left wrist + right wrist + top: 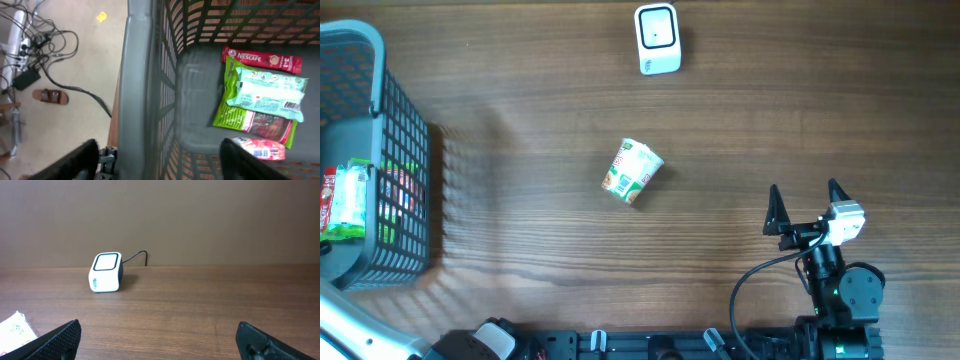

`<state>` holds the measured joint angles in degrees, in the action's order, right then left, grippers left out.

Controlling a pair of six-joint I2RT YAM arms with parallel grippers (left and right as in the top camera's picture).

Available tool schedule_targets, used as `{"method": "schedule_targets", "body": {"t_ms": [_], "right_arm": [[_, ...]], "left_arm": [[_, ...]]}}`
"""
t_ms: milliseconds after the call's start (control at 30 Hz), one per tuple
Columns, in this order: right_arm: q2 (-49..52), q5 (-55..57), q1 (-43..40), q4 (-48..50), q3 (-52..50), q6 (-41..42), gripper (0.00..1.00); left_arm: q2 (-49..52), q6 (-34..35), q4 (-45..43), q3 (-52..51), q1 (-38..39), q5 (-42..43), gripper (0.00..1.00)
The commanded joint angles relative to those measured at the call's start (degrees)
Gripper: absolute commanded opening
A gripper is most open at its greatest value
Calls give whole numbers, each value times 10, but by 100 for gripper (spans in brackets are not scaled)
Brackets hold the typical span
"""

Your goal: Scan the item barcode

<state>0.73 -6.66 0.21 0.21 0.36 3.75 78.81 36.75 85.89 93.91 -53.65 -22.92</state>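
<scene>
Bright, even light; sharp focus

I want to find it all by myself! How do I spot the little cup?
Look at the brown wooden table. Near its middle, away from the grey basket at one end and the white scanner at the far edge, a small cup lies tipped on its side. It sits alone on bare wood, white with green and orange print.

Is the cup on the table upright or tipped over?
Tipped: the cup lies on its side, printed wall facing the overhead camera.

Grey mesh basket (405, 150), white scanner (657, 40), green-white cup (632, 172), wood-grain table (520, 100)
</scene>
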Motion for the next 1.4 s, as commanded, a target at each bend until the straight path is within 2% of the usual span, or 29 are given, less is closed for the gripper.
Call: {"method": "schedule_targets", "body": {"t_ms": [0,200,233,267,300,333,467,633,667,733,800,867,900,1033,1133,1200,1267,1367], "right_arm": [[-3,-9,-1,3,-1,-6,100],[-3,-9,-1,3,-1,-6,100],[-3,-9,-1,3,-1,-6,100],[-3,-9,-1,3,-1,-6,100],[-3,-9,-1,3,-1,-6,100],[-3,-9,-1,3,-1,-6,100],[-3,-9,-1,3,-1,-6,100],[-3,-9,-1,3,-1,-6,100],[-3,-9,-1,3,-1,-6,100],[-3,-9,-1,3,-1,-6,100],[-3,-9,-1,3,-1,-6,100],[-3,-9,-1,3,-1,-6,100],[-3,-9,-1,3,-1,-6,100],[-3,-9,-1,3,-1,-6,100],[-3,-9,-1,3,-1,-6,100],[-3,-9,-1,3,-1,-6,100],[-3,-9,-1,3,-1,-6,100],[-3,-9,-1,3,-1,-6,100]], "left_arm": [[1,-3,10,-14,-3,-10,64],[1,-3,11,-46,-3,-10,63],[1,-3,7,-47,-3,-10,60],[1,-3,1,-47,-3,-10,54],[1,-3,-11,-47,-3,-11,37],[1,-3,-16,-47,-3,-12,34],[1,-6,-43,-47,-3,-24,28],[1,-66,-78,-47,-3,-31,26],[1,-66,-84,-47,-3,-31,29],[1,-66,-84,-47,-3,-31,68],[0,-67,-84,-42,-3,-31,92],[0,-87,-86,-16,-2,-31,91],[0,-116,-100,18,-1,-5,85],[0,-214,-199,70,-1,163,82],[16,-216,-256,69,-1,236,91],[41,-233,-266,69,-1,256,97],[79,-266,-266,69,-1,258,100],[149,-357,-264,69,-1,266,100]]}}
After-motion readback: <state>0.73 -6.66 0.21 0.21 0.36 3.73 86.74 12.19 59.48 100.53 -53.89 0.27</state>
